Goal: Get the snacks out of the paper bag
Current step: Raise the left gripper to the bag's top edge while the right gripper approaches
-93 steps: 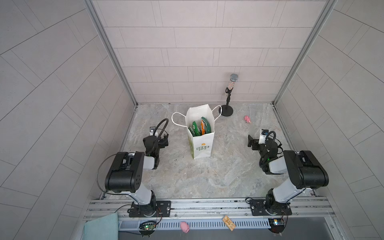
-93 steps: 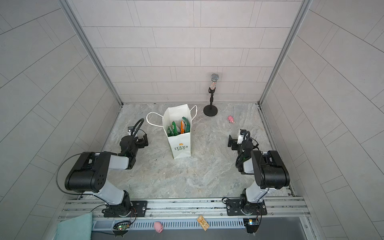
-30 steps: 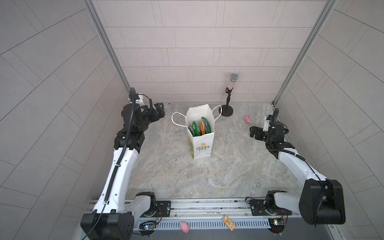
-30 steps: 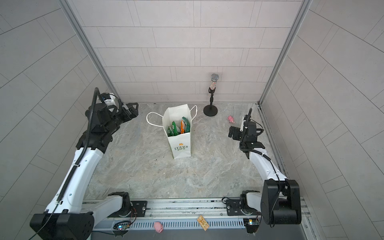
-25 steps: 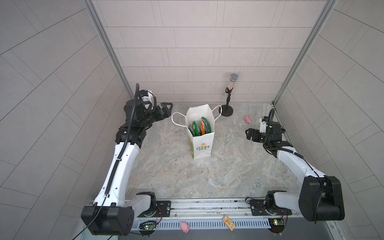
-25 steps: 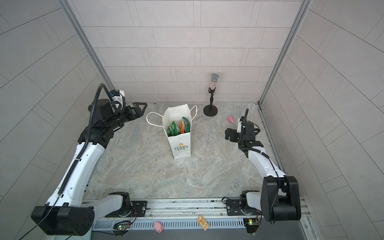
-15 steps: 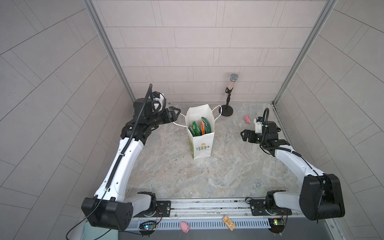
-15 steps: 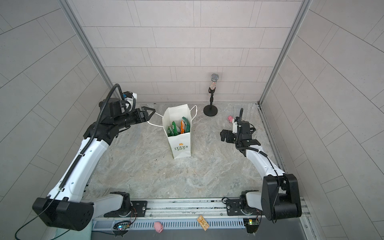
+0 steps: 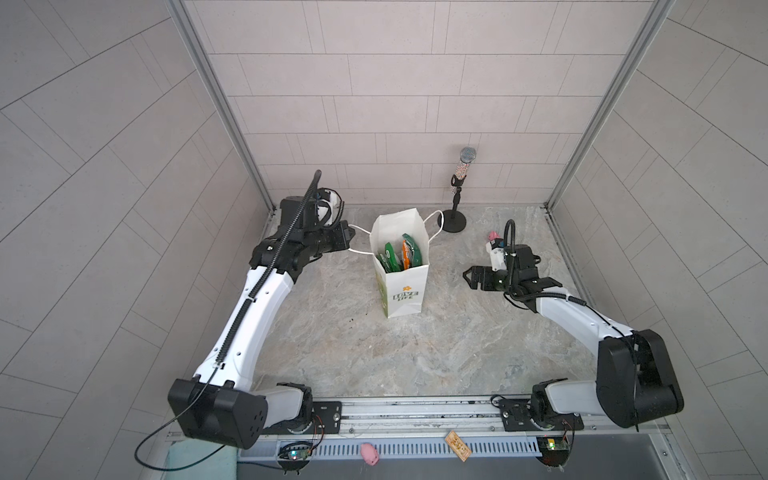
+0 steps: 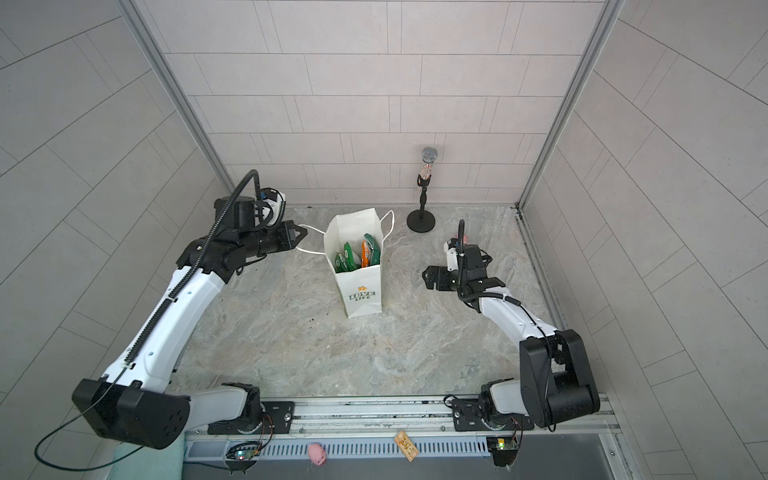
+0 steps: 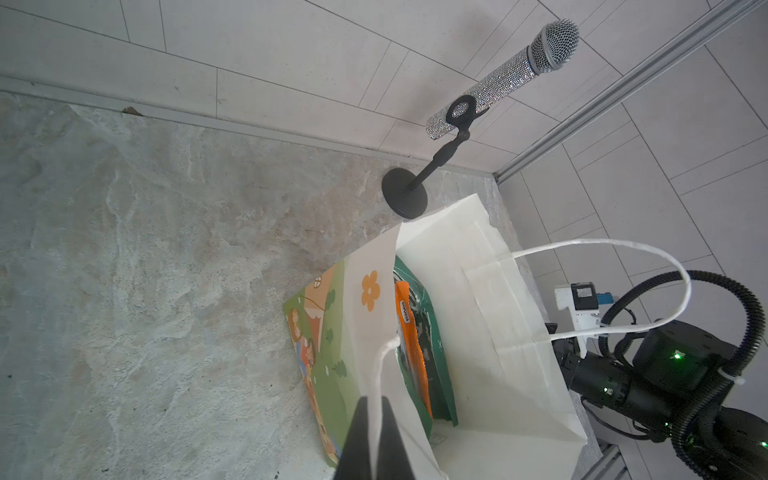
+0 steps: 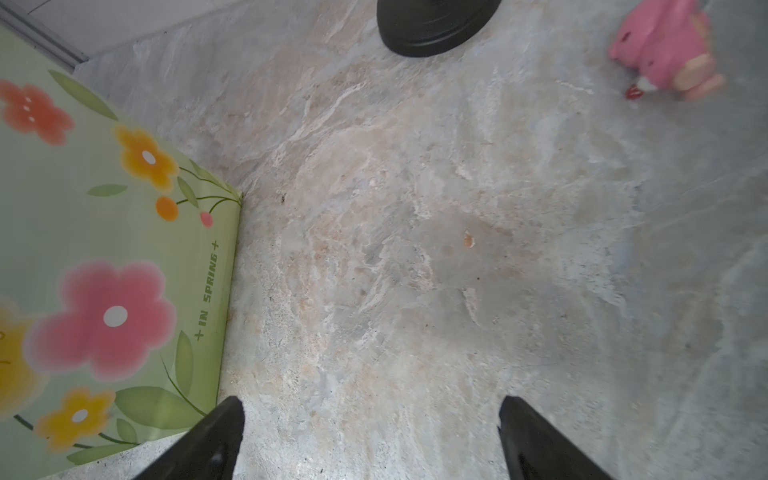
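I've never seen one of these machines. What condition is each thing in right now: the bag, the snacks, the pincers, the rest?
paper bag, upright, top open.
snacks, standing inside the bag, none out.
left pincer, shut on the bag's cord handle.
right pincer, open, empty, apart from the bag.
microphone, upright.
pink toy, lying loose on the table.

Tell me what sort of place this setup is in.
Probably a robot test booth: left arm and right arm mounted on a metal rail, plain panel walls boxing in a tabletop, and staged props, a paper bag and a microphone.
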Robot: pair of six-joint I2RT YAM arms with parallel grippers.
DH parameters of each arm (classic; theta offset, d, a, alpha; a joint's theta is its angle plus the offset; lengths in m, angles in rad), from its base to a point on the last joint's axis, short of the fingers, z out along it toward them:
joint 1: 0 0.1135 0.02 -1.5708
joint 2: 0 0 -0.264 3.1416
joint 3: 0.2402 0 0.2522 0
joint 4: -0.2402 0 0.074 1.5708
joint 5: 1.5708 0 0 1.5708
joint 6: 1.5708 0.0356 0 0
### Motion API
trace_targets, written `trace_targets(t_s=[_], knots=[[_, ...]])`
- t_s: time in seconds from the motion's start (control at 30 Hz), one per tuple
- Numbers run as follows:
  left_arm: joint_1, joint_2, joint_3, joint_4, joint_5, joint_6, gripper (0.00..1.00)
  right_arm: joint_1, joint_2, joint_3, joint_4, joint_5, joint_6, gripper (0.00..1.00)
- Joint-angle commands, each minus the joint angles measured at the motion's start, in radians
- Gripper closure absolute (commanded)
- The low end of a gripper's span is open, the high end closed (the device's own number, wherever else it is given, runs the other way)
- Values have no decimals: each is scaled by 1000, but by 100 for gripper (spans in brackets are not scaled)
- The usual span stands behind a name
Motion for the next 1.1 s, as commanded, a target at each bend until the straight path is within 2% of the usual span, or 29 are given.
trace_targets(t_s=[0.0, 0.5, 0.77, 1.07], knots=[[-3, 6, 69, -28, -15, 46, 100, 59, 36, 1, 49, -19, 37, 5], [-4, 155, 329, -104, 6, 152, 100, 331, 257, 74, 243, -28, 196, 11], [-13, 221, 439, -110, 94, 162, 100, 451, 358, 132, 339, -18, 277, 11], [-112, 243, 460, -128, 144, 188, 100, 485, 352, 133, 323, 85, 294, 10]])
